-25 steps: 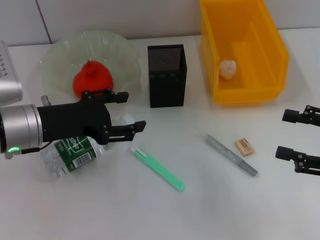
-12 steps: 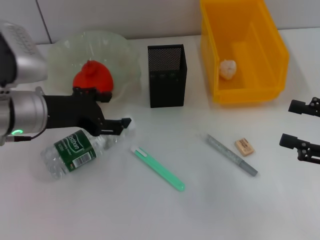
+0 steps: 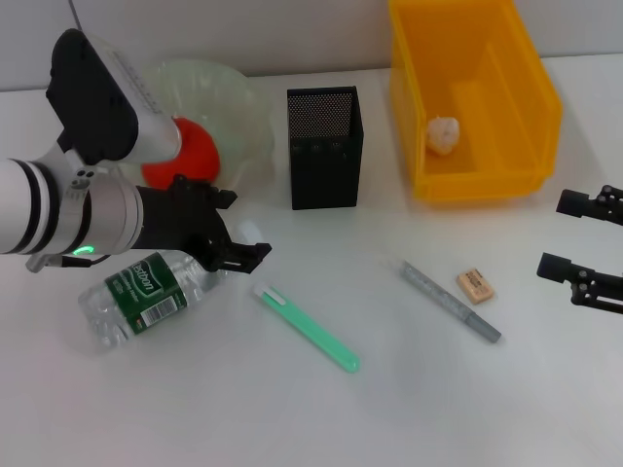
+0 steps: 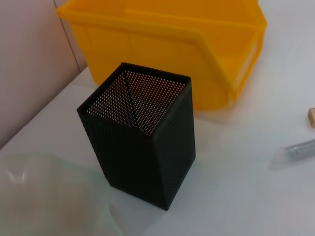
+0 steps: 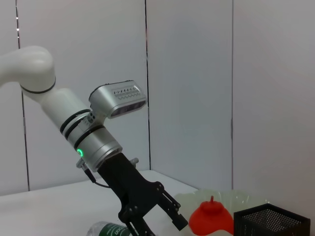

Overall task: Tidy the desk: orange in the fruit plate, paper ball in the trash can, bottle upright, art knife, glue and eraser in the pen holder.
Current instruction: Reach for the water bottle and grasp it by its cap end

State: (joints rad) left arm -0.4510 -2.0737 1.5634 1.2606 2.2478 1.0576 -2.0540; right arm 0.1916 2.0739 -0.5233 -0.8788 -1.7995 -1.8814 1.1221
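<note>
Lying on its side on the white desk [image 3: 321,418] at the robot's left: the clear water bottle [image 3: 146,295] with green label, white-and-green cap end pointing toward the pen holder. Poised just over the bottle's neck and cap end: the left gripper [image 3: 237,251], black fingers spread apart, nothing clamped between them, contact with the bottle not clear. Behind it, partly hidden by the arm: the red-orange orange [image 3: 187,151], sitting in the pale-green fruit plate [image 3: 229,97] at the back left. Standing upright near the middle back: the black mesh pen holder [image 3: 325,148], seen close in the left wrist view with nothing visible inside. To its right, at the back: the yellow-orange trash can [image 3: 506,58], with the white paper ball [image 3: 444,134] lying inside on its floor. Lying flat in front of the pen holder, just beside the bottle's cap end: a mint-green art knife [image 3: 307,328], set diagonally. Farther right, well apart from it: a grey stick-shaped item [image 3: 452,302], perhaps the glue, also diagonal, with the tan eraser [image 3: 475,285] just beside it on the far side. Parked at the right edge, away from all objects: the right gripper [image 3: 582,240], fingers wide apart and holding nothing.
</note>
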